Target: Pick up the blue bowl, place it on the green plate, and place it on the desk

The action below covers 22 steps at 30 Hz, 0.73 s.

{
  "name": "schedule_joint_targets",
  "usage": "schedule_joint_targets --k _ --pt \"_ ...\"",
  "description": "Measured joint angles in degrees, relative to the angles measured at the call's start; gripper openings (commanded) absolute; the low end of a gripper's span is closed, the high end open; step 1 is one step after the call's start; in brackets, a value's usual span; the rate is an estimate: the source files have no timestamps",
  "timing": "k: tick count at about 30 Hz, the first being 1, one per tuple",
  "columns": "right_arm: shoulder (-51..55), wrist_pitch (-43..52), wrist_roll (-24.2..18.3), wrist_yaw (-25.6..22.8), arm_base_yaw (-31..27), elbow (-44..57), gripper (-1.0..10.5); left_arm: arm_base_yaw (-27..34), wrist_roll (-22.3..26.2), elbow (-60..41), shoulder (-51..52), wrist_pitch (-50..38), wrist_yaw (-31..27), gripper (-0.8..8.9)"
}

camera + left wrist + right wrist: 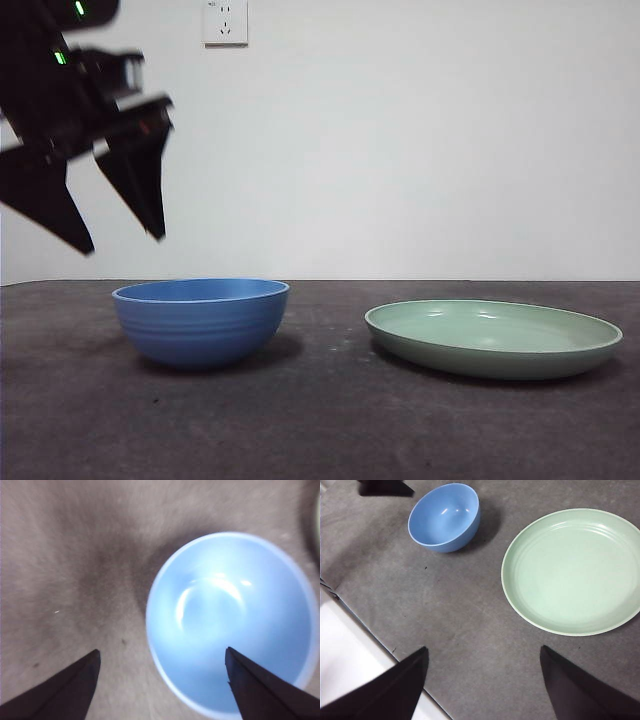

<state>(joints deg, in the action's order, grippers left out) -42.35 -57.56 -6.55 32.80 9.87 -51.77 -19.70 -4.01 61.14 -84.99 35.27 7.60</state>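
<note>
Front view: the left gripper [122, 238] hangs above the blue bowl [201, 322], jaws spread, holding nothing. The bowl stands on the desk [320, 430], apart from the green plate [494, 338].

Left wrist view: one jaw is over the bowl's rim, one outside it.

Right wrist view: the right gripper [482, 685] waits with its jaws spread, high over the desk's edge.

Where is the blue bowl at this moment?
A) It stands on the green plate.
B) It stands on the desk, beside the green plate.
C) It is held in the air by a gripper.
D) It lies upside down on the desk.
B: the blue bowl stands upright on the desk, apart from the green plate; the left gripper hangs open above it.
</note>
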Motion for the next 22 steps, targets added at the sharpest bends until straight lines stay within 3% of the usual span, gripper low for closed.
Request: schedule_joint_targets --k 7,14,22 --pt "0.00 0.24 0.00 0.00 0.00 0.00 3.6 0.00 0.00 0.02 -6.64 -3.63 -0.22 3.94" --pt "0.00 0.42 0.00 0.00 0.00 0.00 3.6 -0.22 -0.61 0.04 -9.57 -4.74 -0.26 3.21" --pt "0.00 0.42 0.00 0.00 0.00 0.00 3.6 -0.48 -2.14 0.09 -9.75 -5.20 -0.26 0.41"
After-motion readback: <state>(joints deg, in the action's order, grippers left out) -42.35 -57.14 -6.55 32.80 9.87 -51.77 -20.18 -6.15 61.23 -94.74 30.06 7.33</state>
